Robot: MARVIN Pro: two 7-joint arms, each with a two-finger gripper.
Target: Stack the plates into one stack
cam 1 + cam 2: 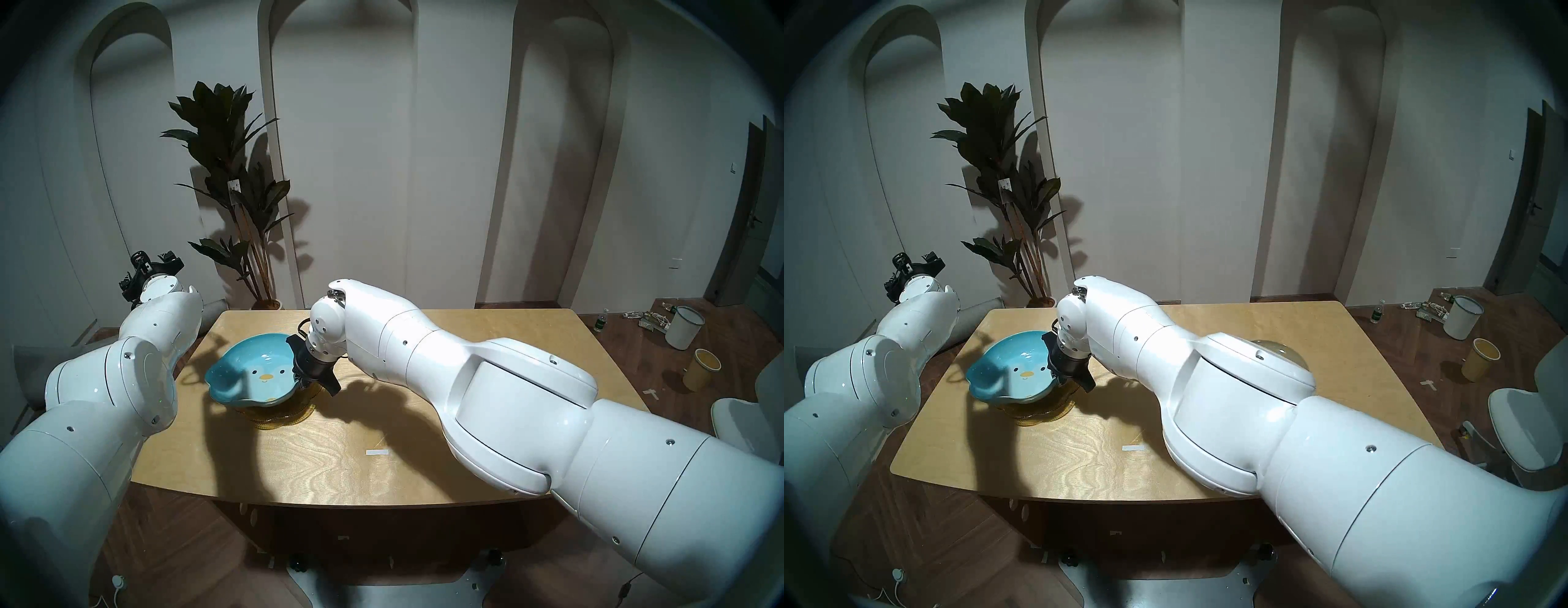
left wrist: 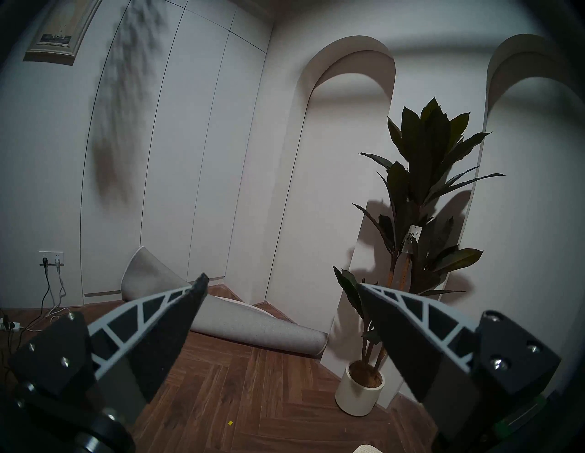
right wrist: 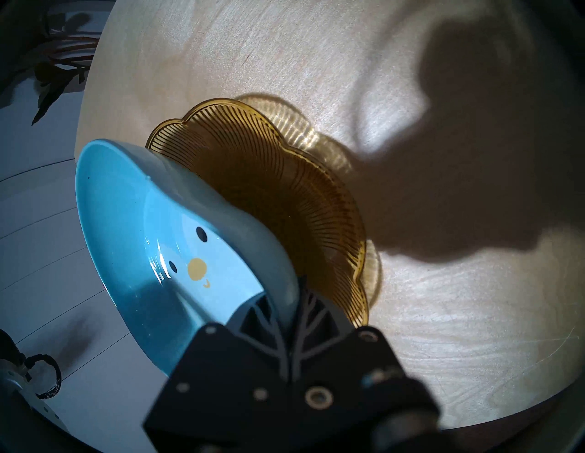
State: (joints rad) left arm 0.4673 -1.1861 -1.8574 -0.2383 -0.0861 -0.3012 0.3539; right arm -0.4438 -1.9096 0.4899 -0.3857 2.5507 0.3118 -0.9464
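White-walled room w/ arched niches, herringbone wood floor, pale wooden table (image 1: 424,446) centre. Potted plant (image 1: 231,178) stands behind table's far left corner; rolled grey mat (image 2: 253,319) on floor near it. Right gripper (image 3: 286,313) pinches near rim of blue penguin plate (image 1: 254,373), one finger inside the dish, one under it, jaws pressed tight on the rim. Plate tilted, far side higher, hanging over amber glass plate (image 1: 282,418), which lies flat on table, left of centre. Blue plate's lower edge looks v. close to amber one; contact can't be confirmed from head views, and wrist view shows blue rim crossing over amber ribs w/o clear touch. Third plate: rounded olive-beige edge (image 1: 1282,354) peeks from behind right arm's elbow in right head view only, on table's right half, well apart from the other two. Left gripper (image 2: 281,288) raised off table's left side, pointing at wall & plant, fingers spread wide, nothing between them. White tape strip (image 1: 376,452) on table nearer front edge. Buckets & clutter (image 1: 683,327) on floor far right.
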